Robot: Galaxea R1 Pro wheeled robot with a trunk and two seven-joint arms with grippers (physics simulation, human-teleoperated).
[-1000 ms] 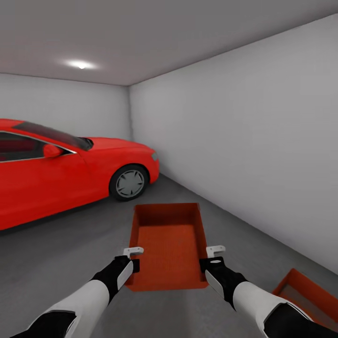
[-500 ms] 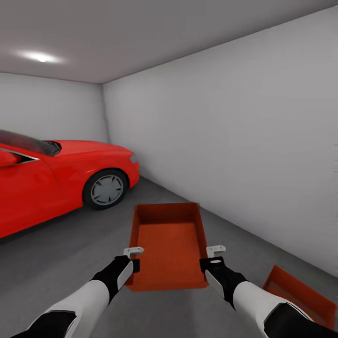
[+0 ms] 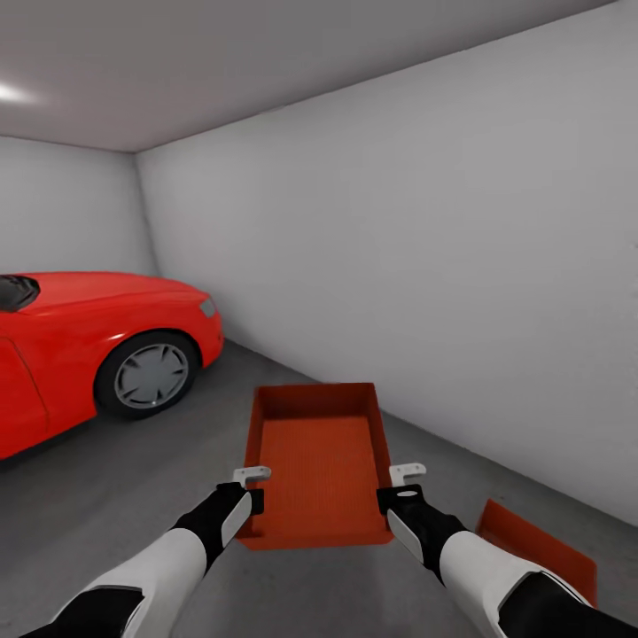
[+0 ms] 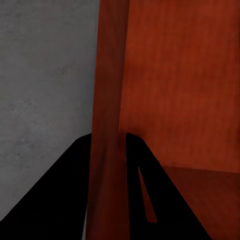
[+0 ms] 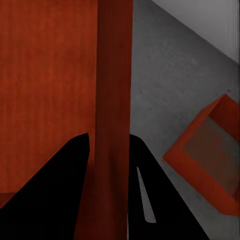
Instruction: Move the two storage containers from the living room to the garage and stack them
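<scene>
Both grippers, left and right, pinch opposite side walls of 1 storage container, keeping it level and clear of the garage floor. The other container lies on the floor at 4 o'clock, likely the base for stacking.

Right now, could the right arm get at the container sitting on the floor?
Probably not yet: the right gripper is clamped on the held container's wall, as is the left gripper. The floor container lies low to the right, nothing between.

A garage: plain pale grey walls, dark grey concrete-like floor, and 1 parked red car.
</scene>
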